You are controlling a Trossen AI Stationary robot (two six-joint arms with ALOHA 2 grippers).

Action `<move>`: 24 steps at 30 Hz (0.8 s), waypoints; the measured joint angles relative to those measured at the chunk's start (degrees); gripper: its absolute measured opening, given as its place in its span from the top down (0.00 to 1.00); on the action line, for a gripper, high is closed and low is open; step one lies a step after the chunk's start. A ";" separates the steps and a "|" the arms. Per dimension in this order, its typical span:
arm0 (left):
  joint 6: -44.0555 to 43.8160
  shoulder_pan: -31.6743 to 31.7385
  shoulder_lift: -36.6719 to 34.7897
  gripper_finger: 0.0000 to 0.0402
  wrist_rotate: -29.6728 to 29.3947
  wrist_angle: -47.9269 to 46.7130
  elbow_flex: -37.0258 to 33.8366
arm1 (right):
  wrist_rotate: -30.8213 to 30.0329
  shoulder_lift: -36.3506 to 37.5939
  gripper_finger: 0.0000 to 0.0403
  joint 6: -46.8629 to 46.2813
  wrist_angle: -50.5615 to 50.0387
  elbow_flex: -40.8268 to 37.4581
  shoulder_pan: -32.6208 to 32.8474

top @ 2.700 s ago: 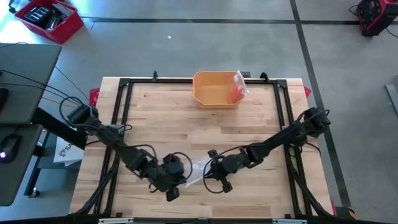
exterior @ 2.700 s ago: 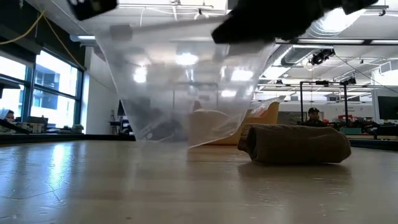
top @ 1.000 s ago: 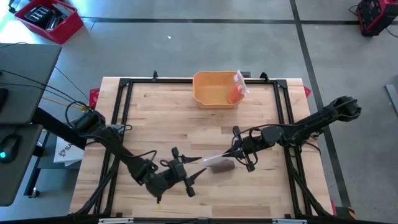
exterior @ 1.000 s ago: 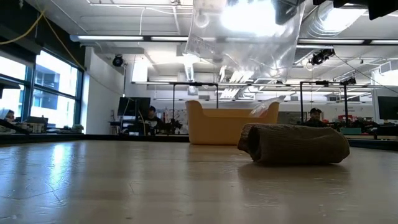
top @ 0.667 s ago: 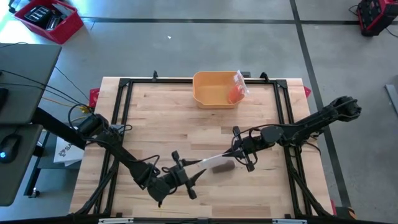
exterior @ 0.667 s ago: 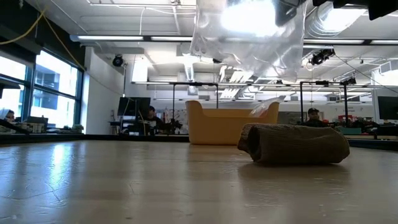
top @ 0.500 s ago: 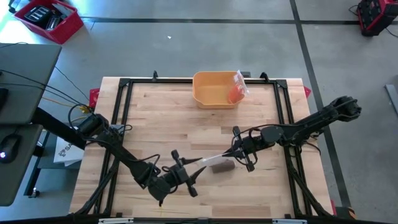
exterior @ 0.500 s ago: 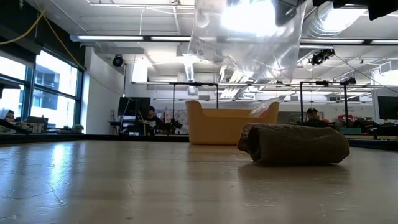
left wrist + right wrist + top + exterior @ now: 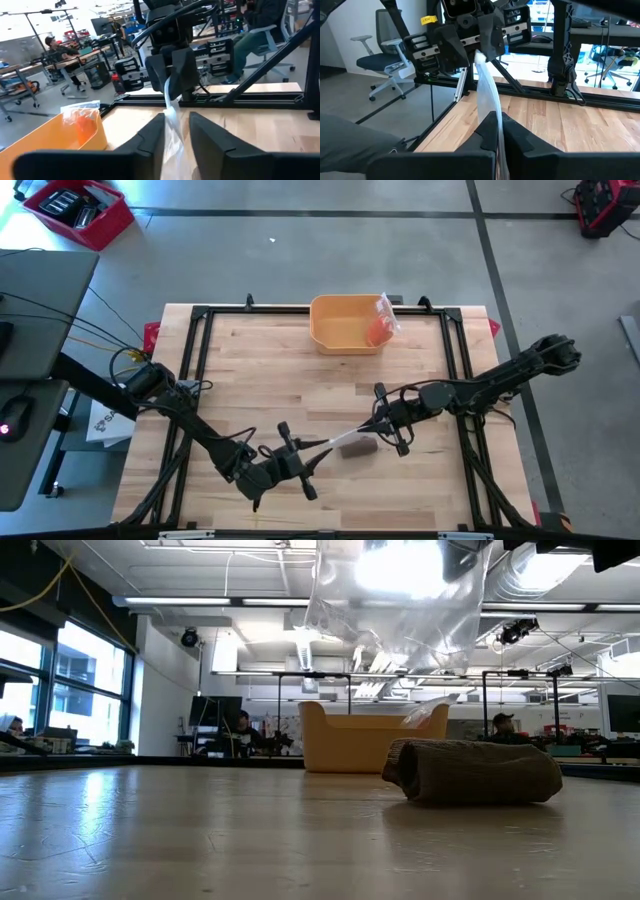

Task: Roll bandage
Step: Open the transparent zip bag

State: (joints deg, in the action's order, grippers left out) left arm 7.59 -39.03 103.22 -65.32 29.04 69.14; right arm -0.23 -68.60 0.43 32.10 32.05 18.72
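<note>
A clear plastic bag [image 9: 338, 439] was found stretched in the air between the two grippers above the front half of the wooden table [image 9: 250, 370]. The right gripper [image 9: 378, 424] was seen clamped shut on one end of the bag, its two fingers [image 9: 517, 137] pressed together on the plastic in the right wrist view. The left gripper [image 9: 308, 463] was positioned at the other end of the bag; in the left wrist view its fingers [image 9: 150, 137] stood slightly apart with the plastic passing between them, and whether the plastic was actually gripped could not be told. The rolled bandage [image 9: 475, 772], a brown-grey roll, was observed lying on its side on the table, just below the stretched bag and outside it, between the two grippers in the high view. It was not touched by either gripper. A yellow bin [image 9: 345, 323] was noted at the far edge of the table, well apart from the roll, with a small packet of orange items [image 9: 380, 325] resting at its right side. In the low view the bag [image 9: 395, 600] hung above the roll, clear of the table. Seated people [image 9: 503, 727] were visible in the room beyond.
</note>
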 joint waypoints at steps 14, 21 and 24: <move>-1.23 2.51 0.00 0.94 4.83 -0.02 0.00 | -0.20 -0.02 1.00 -0.44 -0.24 0.00 0.00; -1.35 3.82 0.00 0.82 4.78 -0.14 0.00 | -0.09 -0.02 1.00 -0.44 -0.70 0.00 0.02; -1.33 3.51 0.00 0.75 4.06 -0.71 0.00 | 0.04 -0.02 1.00 -0.45 -1.62 0.00 0.02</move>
State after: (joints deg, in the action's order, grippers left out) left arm 6.26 -35.52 103.22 -61.26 28.33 69.14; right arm -0.19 -68.62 -0.02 30.47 32.05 18.74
